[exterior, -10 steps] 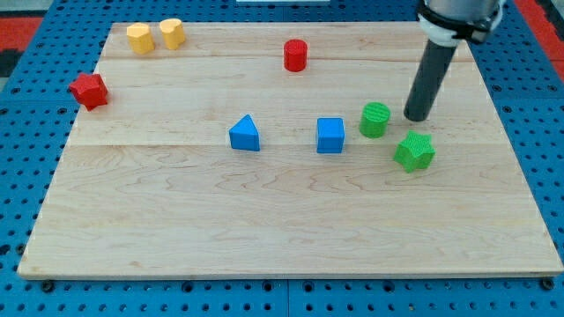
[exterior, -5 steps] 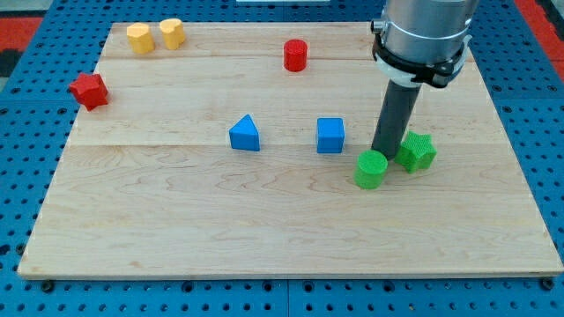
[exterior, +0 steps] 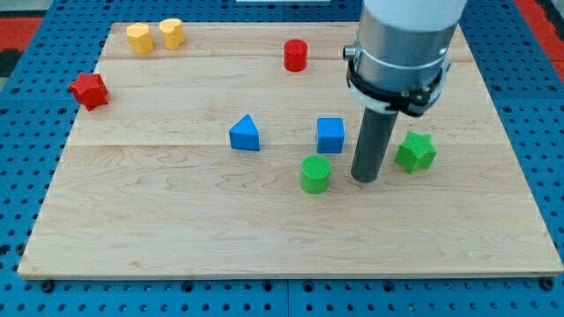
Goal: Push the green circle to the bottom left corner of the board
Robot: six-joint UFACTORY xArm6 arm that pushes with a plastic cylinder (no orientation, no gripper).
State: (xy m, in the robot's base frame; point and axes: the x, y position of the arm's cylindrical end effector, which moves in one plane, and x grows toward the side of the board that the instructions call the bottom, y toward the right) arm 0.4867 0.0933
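The green circle (exterior: 315,173) sits a bit right of the board's middle, just below the blue cube (exterior: 330,135) and slightly to the view's left of it, with a small gap between them. It's upright and nothing is touching it that I can see. So it's well apart from the bottom left corner of the wooden board (exterior: 176,238).

My tip (exterior: 365,179) is down on the board just to the view's right of the green circle, with a thin strip of bare wood between them, so near but apart. There are no fingers on this rig, just the straight dark rod, so nothing to say about them being apart or together. The rod rises into the big grey arm body that covers part of the board's upper right.

On the other side of the rod, to the view's right and a touch higher, is the green star-ish block (exterior: 415,151), close to the rod but not touching.

Further out: a blue triangle (exterior: 245,134) left of the blue cube, at about the same height. A red cylinder (exterior: 295,55) near the top edge. 2 yellow blocks side by side in the top left corner, the left one (exterior: 138,38) and the right one (exterior: 172,33), shapes hard to make out. A red star-like block (exterior: 89,90) sits at the left edge. The board rests on a blue pegboard bench (exterior: 26,176).
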